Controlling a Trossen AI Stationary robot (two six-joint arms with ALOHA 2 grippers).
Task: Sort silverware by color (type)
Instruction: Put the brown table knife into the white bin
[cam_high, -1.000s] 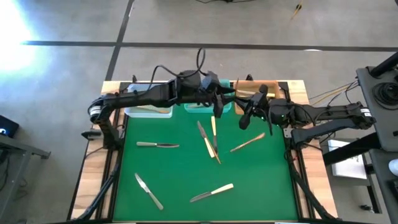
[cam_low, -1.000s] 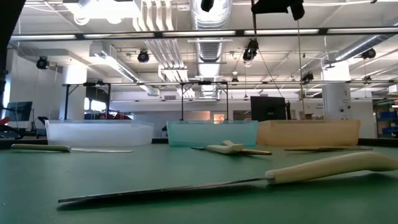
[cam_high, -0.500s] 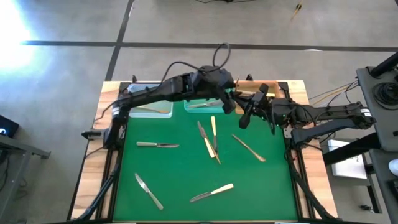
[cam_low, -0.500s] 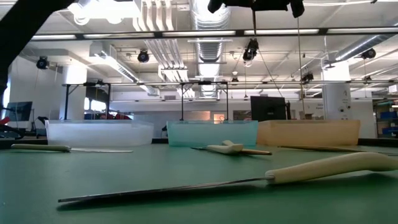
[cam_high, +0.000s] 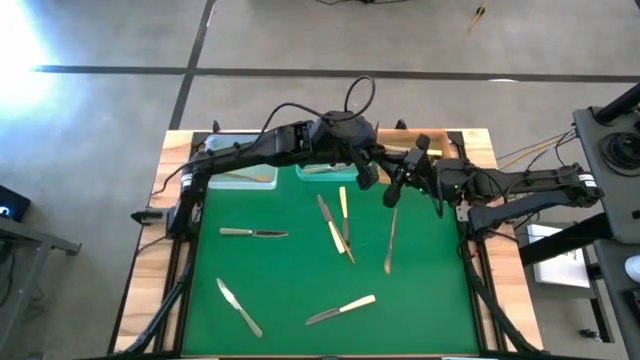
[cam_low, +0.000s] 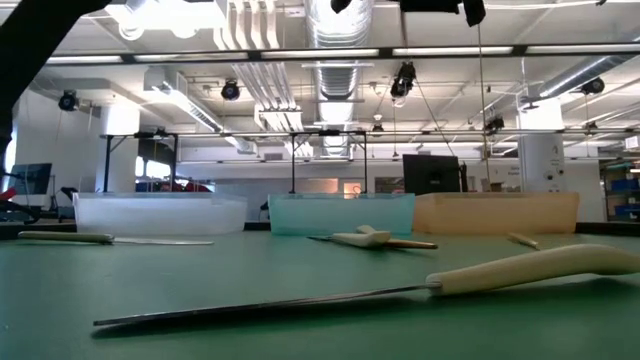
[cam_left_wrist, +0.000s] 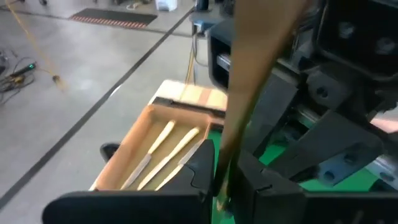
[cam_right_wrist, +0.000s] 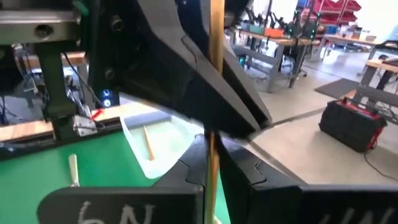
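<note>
**Sharing one gold piece between two grippers; sorting judged roughly half done**

At 1 o'clock the left gripper (cam_high: 368, 175) and right gripper (cam_high: 395, 192) both pinch narrow on one gold utensil (cam_high: 389, 240). The amber bin (cam_left_wrist: 134, 146) holds three cream-handled knives. About six loose pieces (cam_high: 341, 309) lie on the green mat (cam_high: 440, 300), centre to 7 o'clock. The wrists crowd each other; 4 o'clock lies open.

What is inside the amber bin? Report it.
Three cream-handled knives lie in the amber bin. The left gripper and the gold utensil it holds cover the bin's near end.
</note>
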